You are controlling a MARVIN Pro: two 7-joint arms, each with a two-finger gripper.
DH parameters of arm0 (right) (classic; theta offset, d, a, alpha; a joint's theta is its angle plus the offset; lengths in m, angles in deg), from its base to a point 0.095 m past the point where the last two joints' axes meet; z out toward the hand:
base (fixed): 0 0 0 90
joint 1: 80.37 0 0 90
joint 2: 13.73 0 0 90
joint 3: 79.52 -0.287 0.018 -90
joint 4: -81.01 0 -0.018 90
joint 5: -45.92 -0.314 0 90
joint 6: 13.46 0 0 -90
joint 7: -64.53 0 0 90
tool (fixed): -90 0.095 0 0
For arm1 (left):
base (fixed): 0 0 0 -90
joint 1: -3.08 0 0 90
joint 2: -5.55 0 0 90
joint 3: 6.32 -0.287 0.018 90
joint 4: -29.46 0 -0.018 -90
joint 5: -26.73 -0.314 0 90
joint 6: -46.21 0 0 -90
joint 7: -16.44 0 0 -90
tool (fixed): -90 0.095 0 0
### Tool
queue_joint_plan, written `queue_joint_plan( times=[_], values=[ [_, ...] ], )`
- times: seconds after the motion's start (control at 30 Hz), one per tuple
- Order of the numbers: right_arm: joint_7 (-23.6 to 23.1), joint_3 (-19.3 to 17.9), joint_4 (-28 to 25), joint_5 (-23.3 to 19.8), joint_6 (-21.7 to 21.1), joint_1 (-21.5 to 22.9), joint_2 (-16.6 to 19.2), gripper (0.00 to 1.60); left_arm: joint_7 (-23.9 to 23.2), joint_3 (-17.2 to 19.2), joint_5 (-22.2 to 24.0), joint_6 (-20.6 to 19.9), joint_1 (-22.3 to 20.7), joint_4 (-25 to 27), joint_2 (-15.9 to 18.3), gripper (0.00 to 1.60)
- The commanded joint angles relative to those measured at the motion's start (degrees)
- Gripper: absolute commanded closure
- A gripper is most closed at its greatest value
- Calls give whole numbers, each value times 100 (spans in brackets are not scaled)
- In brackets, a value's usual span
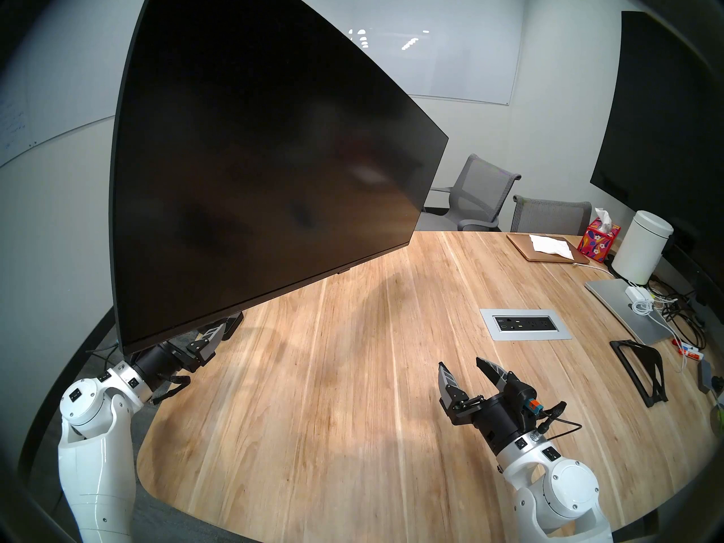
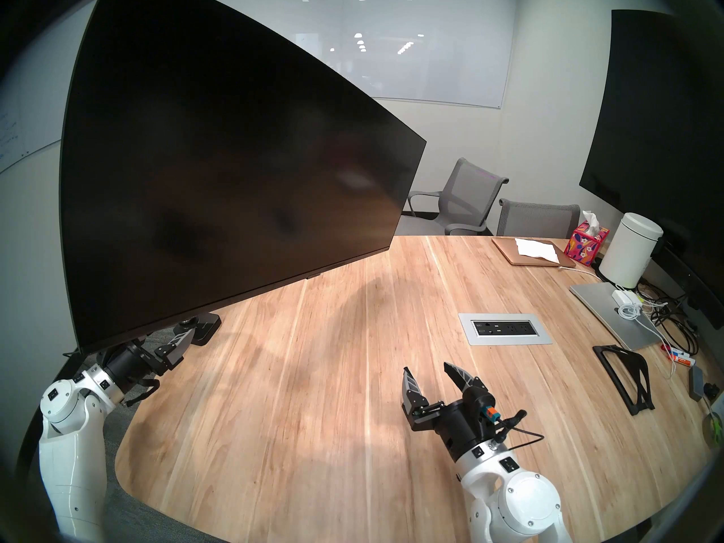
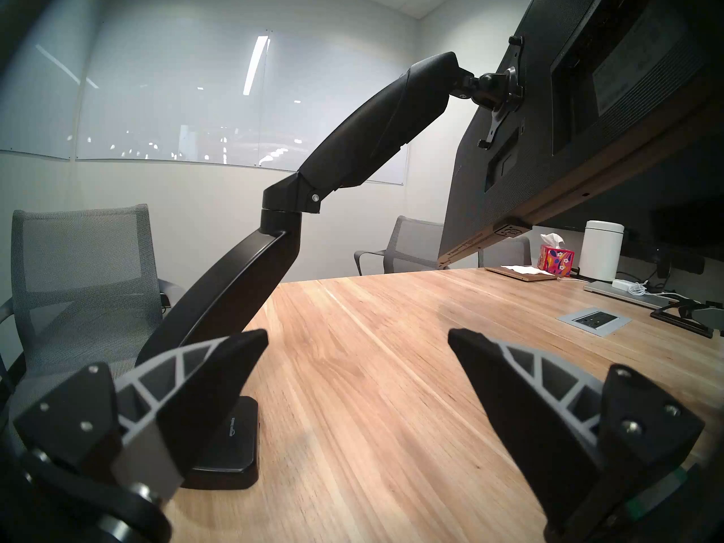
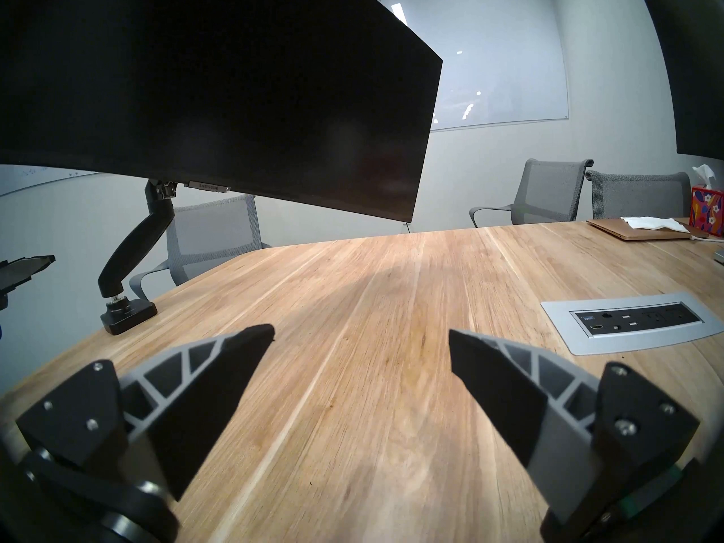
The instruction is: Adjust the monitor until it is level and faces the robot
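The monitor [image 1: 254,170] is a wide black blank screen hanging over the table's left side. It is turned at an angle, its left end near me and its right end farther off, and its bottom edge slants in the head views. A black articulated arm [image 3: 352,150] holds it from a clamp base [image 4: 127,315] on the table edge. My left gripper [image 3: 357,334] stands open and empty just under the monitor's lower left corner, with one finger [image 1: 211,334] showing below the screen. My right gripper [image 1: 461,362] is open and empty, low over the table's near right part.
On the wooden table [image 1: 333,393] lie a recessed socket panel [image 1: 525,324], a silver laptop [image 1: 623,307] with cables, a black stand [image 1: 638,370], a white canister [image 1: 642,248], a tissue box [image 1: 597,242] and a brown laptop [image 1: 548,252]. Grey chairs [image 1: 482,193] and a dark wall screen [image 1: 666,119] stand behind.
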Motion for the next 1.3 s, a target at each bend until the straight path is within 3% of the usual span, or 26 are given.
queue_joint_plan(
  times=[0.0,1.27],
  values=[
    [1,-4,-98,4,4,5,2,0,-3,-1,3,2,-1,70,0,0],
    [-13,-11,-98,12,3,7,-13,0,-4,-1,2,2,-2,70,0,0]
  ],
)
